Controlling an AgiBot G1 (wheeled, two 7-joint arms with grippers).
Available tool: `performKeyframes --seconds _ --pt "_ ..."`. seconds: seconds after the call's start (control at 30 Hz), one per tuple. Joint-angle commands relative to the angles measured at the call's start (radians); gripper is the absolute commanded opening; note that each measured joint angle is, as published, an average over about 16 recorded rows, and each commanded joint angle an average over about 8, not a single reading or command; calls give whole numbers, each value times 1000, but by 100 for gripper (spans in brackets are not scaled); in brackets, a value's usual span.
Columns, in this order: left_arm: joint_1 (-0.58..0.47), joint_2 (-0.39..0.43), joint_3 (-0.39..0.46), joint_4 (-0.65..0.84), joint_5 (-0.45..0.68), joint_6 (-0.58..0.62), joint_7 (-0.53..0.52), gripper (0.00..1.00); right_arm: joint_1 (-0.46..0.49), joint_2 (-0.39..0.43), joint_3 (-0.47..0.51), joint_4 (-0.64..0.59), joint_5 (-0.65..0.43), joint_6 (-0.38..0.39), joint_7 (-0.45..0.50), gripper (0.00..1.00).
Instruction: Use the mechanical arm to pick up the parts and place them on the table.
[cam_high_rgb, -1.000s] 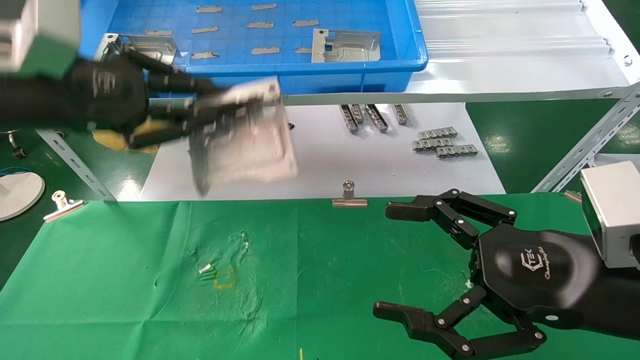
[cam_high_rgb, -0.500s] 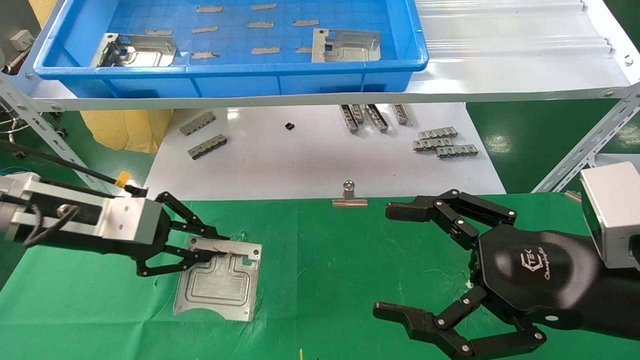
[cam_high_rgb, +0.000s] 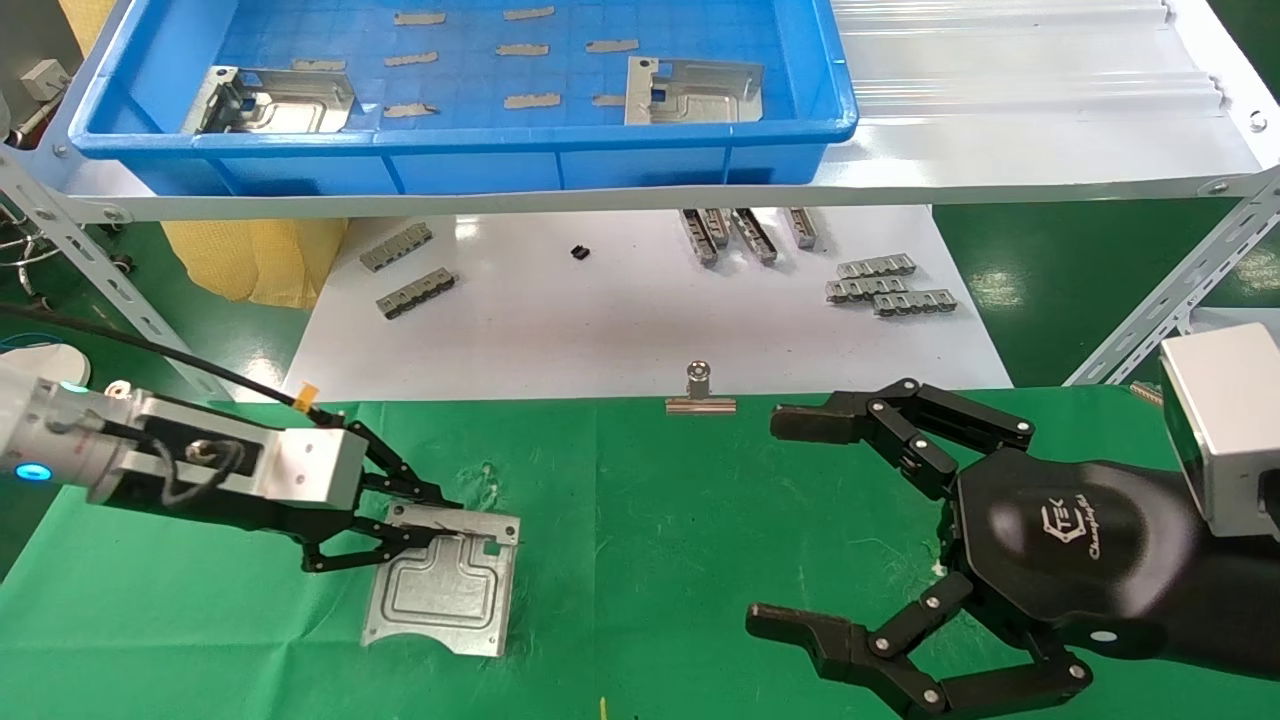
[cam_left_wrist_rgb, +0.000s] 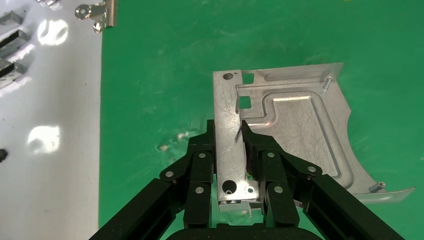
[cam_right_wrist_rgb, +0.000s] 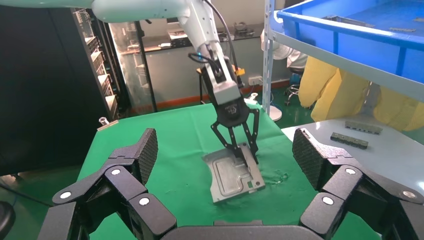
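A silvery sheet-metal part (cam_high_rgb: 445, 590) is held just over the green-clothed table (cam_high_rgb: 650, 520), left of centre. My left gripper (cam_high_rgb: 425, 520) is shut on the part's bent-up edge; in the left wrist view (cam_left_wrist_rgb: 230, 135) its fingers pinch that flange of the part (cam_left_wrist_rgb: 295, 130) from both sides. The right wrist view shows the same part (cam_right_wrist_rgb: 235, 177) tilted in the left gripper (cam_right_wrist_rgb: 245, 152) just over the cloth. My right gripper (cam_high_rgb: 790, 520) hovers open and empty over the cloth at the right. Two more parts (cam_high_rgb: 275, 100) (cam_high_rgb: 695, 92) lie in the blue tray (cam_high_rgb: 460, 135).
The blue tray sits on a raised white shelf at the back. Below it a glossy white board (cam_high_rgb: 640, 330) carries small grey notched bars (cam_high_rgb: 890, 282) (cam_high_rgb: 405, 270). A binder clip (cam_high_rgb: 698, 392) holds the cloth's far edge.
My left gripper has carried the part down from beside the blue tray to just over the green cloth, then shifted it slightly right. The right arm has not moved.
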Motion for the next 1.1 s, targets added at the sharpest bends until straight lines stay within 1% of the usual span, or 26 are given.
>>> performKeyframes --seconds 0.03,0.23,0.33,0.43,0.6,0.83,0.97,1.1 --pt "5 17 2 35 1 -12 29 100 0 0 0 0 0 0 0 100" --pt "9 43 -9 107 -10 -68 88 100 0 0 0 0 0 0 0 100" --pt "7 46 -13 126 -16 -56 110 100 0 0 0 0 0 0 0 100" --pt "2 45 -20 143 -27 -19 118 100 0 0 0 0 0 0 0 100" --pt "-5 28 -54 189 -81 39 76 100 0 0 0 0 0 0 0 100" --pt "13 2 -124 255 -185 64 -23 100 0 0 0 0 0 0 0 100" --pt "20 0 -137 267 -205 69 -36 100 0 0 0 0 0 0 0 100" --pt "20 0 -131 256 -195 67 -26 100 0 0 0 0 0 0 0 100"
